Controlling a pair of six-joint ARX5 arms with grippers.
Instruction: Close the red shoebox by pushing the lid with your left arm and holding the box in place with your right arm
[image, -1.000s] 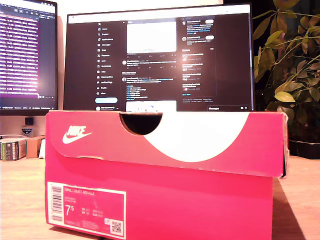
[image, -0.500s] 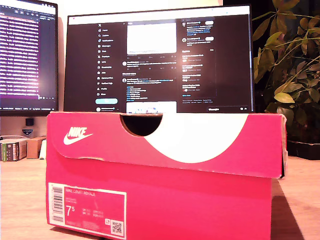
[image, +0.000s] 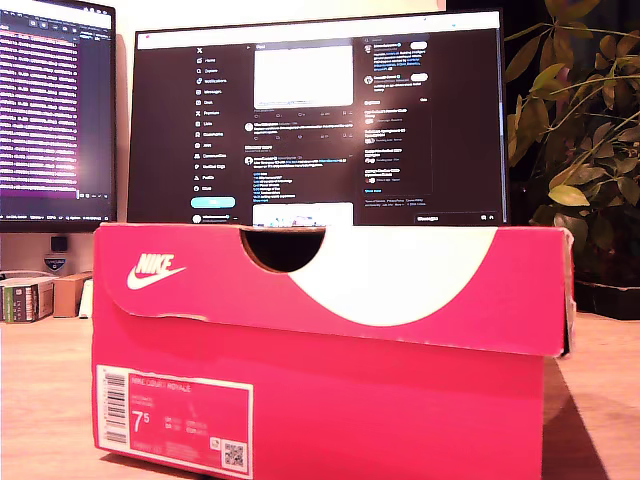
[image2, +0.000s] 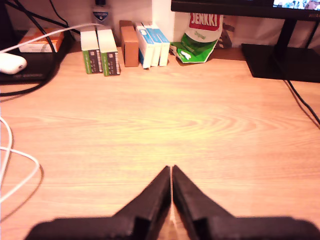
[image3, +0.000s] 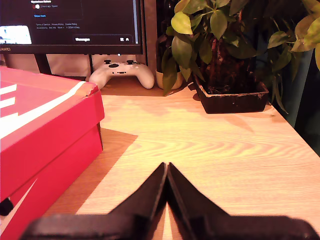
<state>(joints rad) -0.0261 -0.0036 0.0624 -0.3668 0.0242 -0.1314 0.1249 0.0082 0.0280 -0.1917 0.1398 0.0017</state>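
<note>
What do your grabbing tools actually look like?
My first tool and my second tool look alike: two matte black fingers, broad at the base and tapering to thin pointed tips. No markings or cables show on them. The exterior view shows no arm.

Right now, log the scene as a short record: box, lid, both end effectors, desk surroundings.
box: red cardboard shoebox on wooden desk
lid: red lid with white swoosh down over the box, tilted slightly
first end effector: my first gripper shut, empty, over bare desk, shoebox not in its view
second end effector: my second gripper shut, empty, apart from the shoebox
behind: black monitor, white game controller, potted green plant
</note>
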